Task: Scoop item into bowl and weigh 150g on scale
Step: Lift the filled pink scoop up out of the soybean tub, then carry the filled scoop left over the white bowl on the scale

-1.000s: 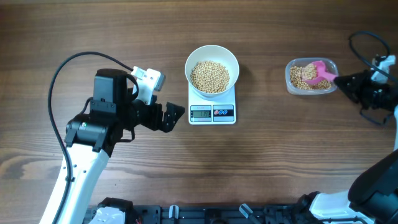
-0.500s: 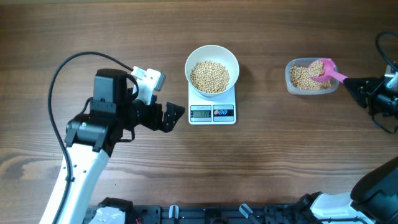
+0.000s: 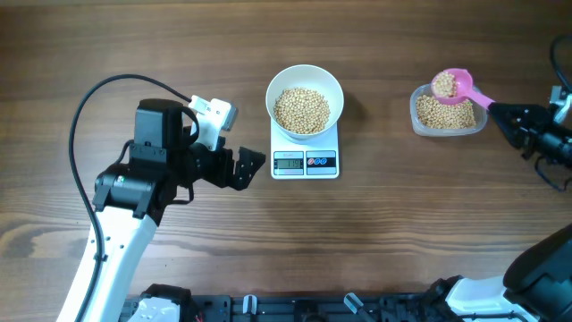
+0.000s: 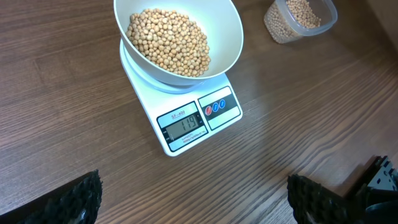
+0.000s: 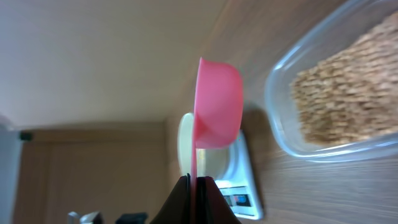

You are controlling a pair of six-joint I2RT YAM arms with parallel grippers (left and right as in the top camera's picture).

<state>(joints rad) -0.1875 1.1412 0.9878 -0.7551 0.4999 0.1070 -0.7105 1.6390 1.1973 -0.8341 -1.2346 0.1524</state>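
The right tool [image 3: 497, 109], pressed together on the handle of a small pink plastic scoop [image 3: 453, 83], holds heaped round beige beans [image 3: 443, 85] over the clear plastic tub [image 3: 417, 122] at upper right. The bean-filled round white bowl [image 3: 275, 89] sits on the white digital scale [image 3: 305, 164] at centre. A tilt over the wooden desk [image 3: 384, 224] could scatter beans, and tipping in the whole scoop may overshoot. The left tool [image 3: 253, 168] hangs spread wide, just left of the scale.
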